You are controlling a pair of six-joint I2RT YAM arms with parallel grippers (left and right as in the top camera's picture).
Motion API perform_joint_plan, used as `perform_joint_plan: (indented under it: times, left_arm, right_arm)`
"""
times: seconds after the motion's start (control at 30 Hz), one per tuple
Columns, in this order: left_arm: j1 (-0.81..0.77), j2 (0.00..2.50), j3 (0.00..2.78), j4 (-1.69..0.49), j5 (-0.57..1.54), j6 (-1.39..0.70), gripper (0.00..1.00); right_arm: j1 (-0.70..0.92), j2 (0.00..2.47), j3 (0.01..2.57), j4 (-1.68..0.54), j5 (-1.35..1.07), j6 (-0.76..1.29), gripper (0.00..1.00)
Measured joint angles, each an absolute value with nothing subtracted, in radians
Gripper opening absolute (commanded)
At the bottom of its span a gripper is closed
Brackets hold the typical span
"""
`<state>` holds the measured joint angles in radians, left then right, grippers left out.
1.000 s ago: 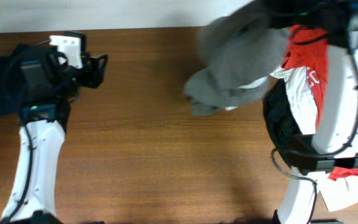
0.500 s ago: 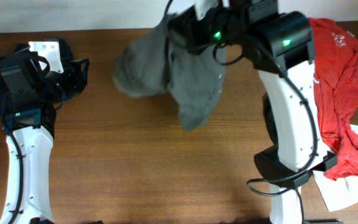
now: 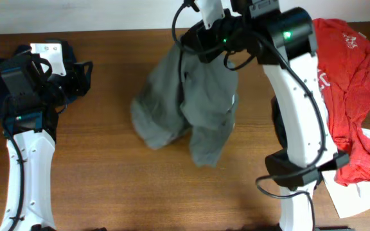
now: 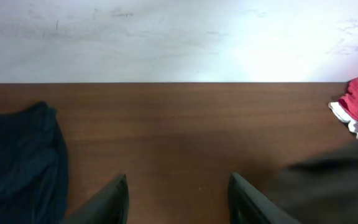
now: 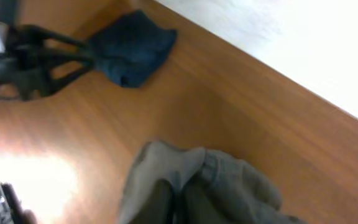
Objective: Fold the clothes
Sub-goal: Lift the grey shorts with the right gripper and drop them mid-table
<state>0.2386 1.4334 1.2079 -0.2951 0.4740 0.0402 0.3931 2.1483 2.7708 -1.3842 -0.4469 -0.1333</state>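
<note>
Grey garment (image 3: 191,115) has swung left since the earlier frame and now drapes mid-table. Left gripper (image 3: 85,72) half open, empty, beside dark blue cloth (image 3: 2,77). Farther back, right gripper (image 3: 205,31) opening on the garment's top. Risk: bunched fabric lands crumpled if released now.

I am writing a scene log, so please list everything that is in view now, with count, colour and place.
grey garment: 1, grey, over the table's middle, held by one edge
red garment: 1, red, far right of the table
blue garment: 1, dark blue, far left, by the left arm
white sheet: 1, white, near right corner; cloth or paper unclear
table: 1, brown wood
left arm: 1, white and black
right arm: 1, white and black
left fingers: 2, dark, open, over bare wood
right fingers: dark, opening on the grey garment
</note>
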Motion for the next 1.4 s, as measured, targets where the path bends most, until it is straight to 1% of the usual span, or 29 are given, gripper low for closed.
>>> perform_joint_plan:
  times: [0.07,0.1,0.2,0.3,0.43,0.5,0.6,0.67,0.7,0.9,1.03,1.13,1.17,1.2,1.37,1.4]
  left_arm:
    - [0.239,1.433,1.208,-0.303,0.474,0.041,0.51]
    - [0.239,1.433,1.208,-0.308,0.474,0.041,0.51]
    - [0.239,1.434,1.208,-0.32,0.474,0.041,0.51]
    - [0.237,1.437,1.208,-0.339,0.474,0.041,0.5]
    - [0.221,1.462,1.208,-0.365,0.471,0.041,0.49]
    - [0.195,1.482,1.208,-0.385,0.47,0.046,0.48]
    - [0.131,1.519,1.208,-0.426,0.47,0.074,0.47]
    - [0.084,1.544,1.208,-0.454,0.471,0.091,0.46]
    - [0.059,1.557,1.208,-0.467,0.471,0.097,0.45]
    - [-0.012,1.695,1.21,-0.482,0.471,0.112,0.44]
    - [-0.013,1.815,1.21,-0.434,0.472,0.113,0.45]
    - [-0.015,1.854,1.21,-0.398,0.488,0.113,0.46]
    - [-0.018,1.865,1.21,-0.377,0.495,0.113,0.5]
    - [-0.027,1.88,1.21,-0.356,0.501,0.113,0.52]
    - [-0.072,1.955,1.213,-0.253,0.517,0.113,0.53]
    - [-0.079,1.969,1.213,-0.245,0.52,0.112,0.44]
  right_arm:
    - [0.371,2.165,2.725,-1.344,-0.442,-0.143,0.91]
    - [0.353,2.179,2.699,-1.319,-0.442,-0.147,0.92]
    - [0.297,2.211,2.663,-1.29,-0.455,-0.151,0.92]
    - [0.194,2.227,2.659,-1.295,-0.51,-0.149,0.9]
    - [0.091,2.221,2.659,-1.399,-0.552,-0.147,0.88]
    - [0.059,2.221,2.66,-1.498,-0.55,-0.162,0.87]
    - [0.046,2.221,2.66,-1.598,-0.524,-0.18,0.87]
    - [0.045,2.221,2.66,-1.664,-0.494,-0.194,0.85]
    - [0.046,2.221,2.66,-1.693,-0.478,-0.204,0.85]
    - [0.047,2.221,2.66,-1.692,-0.456,-0.215,0.85]
    - [0.047,2.221,2.66,-1.692,-0.449,-0.222,0.85]
    - [0.047,2.221,2.66,-1.692,-0.445,-0.237,0.85]
    - [0.047,2.221,2.66,-1.693,-0.443,-0.241,0.85]
    - [0.047,2.221,2.66,-1.692,-0.442,-0.243,0.85]
    - [0.047,2.221,2.66,-1.691,-0.442,-0.266,0.85]
    - [0.047,2.221,2.66,-1.691,-0.442,-0.267,0.85]
